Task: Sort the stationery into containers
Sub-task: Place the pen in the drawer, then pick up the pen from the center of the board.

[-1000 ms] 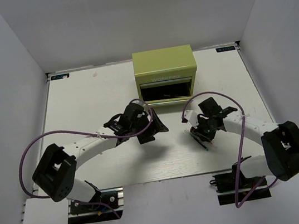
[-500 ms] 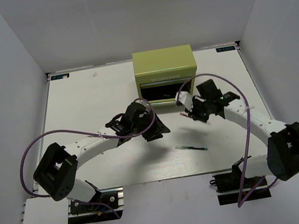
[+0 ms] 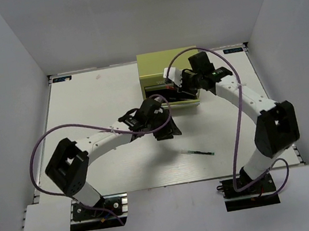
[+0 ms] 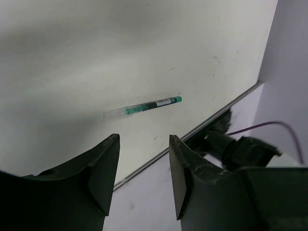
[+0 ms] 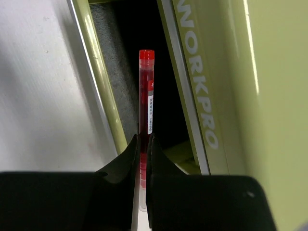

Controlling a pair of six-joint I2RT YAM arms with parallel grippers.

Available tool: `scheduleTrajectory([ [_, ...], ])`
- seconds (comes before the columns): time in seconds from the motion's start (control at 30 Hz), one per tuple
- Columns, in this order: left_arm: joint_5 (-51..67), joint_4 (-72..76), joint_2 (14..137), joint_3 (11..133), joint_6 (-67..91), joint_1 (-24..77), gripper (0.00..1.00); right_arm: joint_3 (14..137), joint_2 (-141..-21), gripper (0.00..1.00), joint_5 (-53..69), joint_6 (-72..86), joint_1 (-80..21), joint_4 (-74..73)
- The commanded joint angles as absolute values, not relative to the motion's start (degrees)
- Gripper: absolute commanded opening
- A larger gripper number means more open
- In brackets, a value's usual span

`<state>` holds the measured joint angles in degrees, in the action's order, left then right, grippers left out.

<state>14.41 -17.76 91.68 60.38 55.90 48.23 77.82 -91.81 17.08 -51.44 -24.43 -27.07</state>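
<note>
- While the right claw [image 5: 143,144] is clamped tight on a slim red pen [image 5: 146,96], the pen's translucent barrel points into the open drawer [image 5: 103,62] of the olive-green metal tool chest [image 5: 250,72].
- The chest's glossy painted front carries pale "WORKPRO" lettering, and the drawer floor looks grey and matte.
- The left claw [image 4: 143,144] has dark, rough-textured fingers set apart with nothing between them, above the desk [image 4: 72,57].
- A thin clear pen [image 4: 144,106] with a green core lies flat on the smooth white desk, near its front edge and well apart from the chest.
</note>
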Motion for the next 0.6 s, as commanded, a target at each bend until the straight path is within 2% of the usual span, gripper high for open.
scheduleTrajectory([
  [0.0,14.0,-22.3,92.6,65.3,41.9,49.6,0.56,82.8,-94.8,0.0,19.4,-53.2,-25.0,-27.1],
  [0.1,14.0,-20.4,91.3,64.7,35.0,50.3,0.56,85.1,-98.0,0.01,18.9,-53.3,-25.0,-26.6],
  [0.17,14.0,-18.5,90.2,63.3,30.4,51.5,0.56,86.4,-99.8,0.1,17.8,-53.4,-25.0,-26.2],
  [0.27,14.0,-15.9,87.8,62.1,25.7,52.7,0.57,88.1,-101.9,0.32,17.3,-53.6,-25.0,-26.9],
  [0.3,14.0,-15.3,87.3,61.5,24.6,52.7,0.57,88.2,-102.2,0.34,17.7,-53.5,-24.7,-27.4],
  [0.43,14.0,-10.6,85.4,60.1,18.7,54.7,0.57,88.5,-101.5,0.39,18.9,-50.3,-24.4,-28.7],
  [0.57,15.6,-6.1,84.8,59.4,12.6,55.9,0.57,87.5,-97.5,0.38,22.0,-45.8,-23.3,-31.8],
])
